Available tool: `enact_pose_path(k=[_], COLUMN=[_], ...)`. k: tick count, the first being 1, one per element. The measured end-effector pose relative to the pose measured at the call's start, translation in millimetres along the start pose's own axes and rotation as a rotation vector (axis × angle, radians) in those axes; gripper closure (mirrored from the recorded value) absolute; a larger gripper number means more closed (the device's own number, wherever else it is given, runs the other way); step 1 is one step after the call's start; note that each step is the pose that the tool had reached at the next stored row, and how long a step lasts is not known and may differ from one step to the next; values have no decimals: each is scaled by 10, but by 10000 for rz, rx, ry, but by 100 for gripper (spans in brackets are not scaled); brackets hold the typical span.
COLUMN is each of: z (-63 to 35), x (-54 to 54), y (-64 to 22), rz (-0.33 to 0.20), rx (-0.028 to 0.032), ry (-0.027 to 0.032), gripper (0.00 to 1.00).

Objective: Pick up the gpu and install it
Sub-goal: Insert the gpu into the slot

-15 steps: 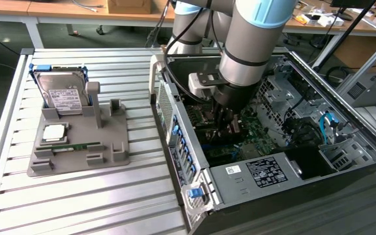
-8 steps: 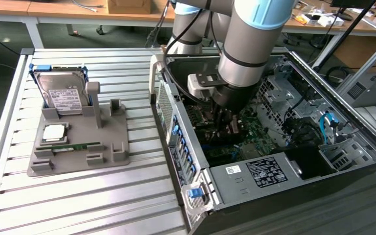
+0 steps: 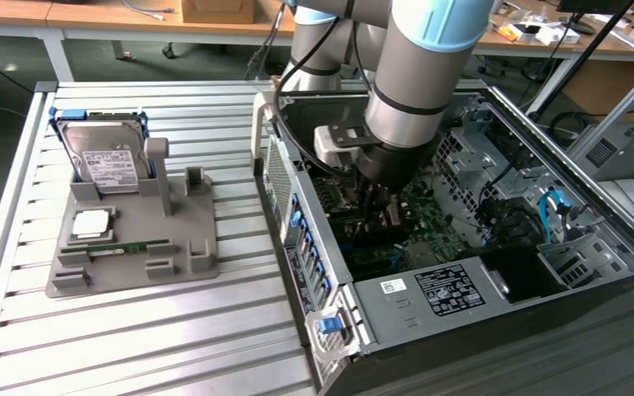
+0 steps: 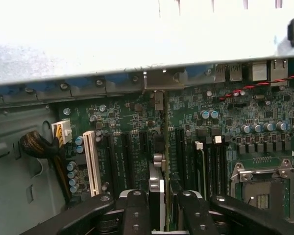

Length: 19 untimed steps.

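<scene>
Dark circuit board on edge, the gpu (image 4: 162, 147) sits clamped in the robot's hand (image 4: 161, 208), fingers narrowed on its top edge, low inside the open computer case (image 3: 295, 190) over the motherboard (image 4: 225, 142). Installation appears under way; seating calls for a straight, square press into the slot.

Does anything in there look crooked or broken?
Nothing looks broken or crooked. The claw holds the gpu standing on edge over the motherboard inside the open computer case. On the gray tray outside, the hard drive sits neatly in place.
</scene>
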<state>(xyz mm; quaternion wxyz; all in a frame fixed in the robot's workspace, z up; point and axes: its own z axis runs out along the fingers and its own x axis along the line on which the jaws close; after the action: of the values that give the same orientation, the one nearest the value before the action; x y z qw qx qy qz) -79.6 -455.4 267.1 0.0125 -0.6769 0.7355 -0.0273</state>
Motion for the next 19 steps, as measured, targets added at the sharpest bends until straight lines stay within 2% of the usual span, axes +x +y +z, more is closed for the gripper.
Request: enact_pose_path(k=[19], z=[19], x=[-5], y=[34], rz=[-128], rx=[5], ry=[-2], gripper=[73])
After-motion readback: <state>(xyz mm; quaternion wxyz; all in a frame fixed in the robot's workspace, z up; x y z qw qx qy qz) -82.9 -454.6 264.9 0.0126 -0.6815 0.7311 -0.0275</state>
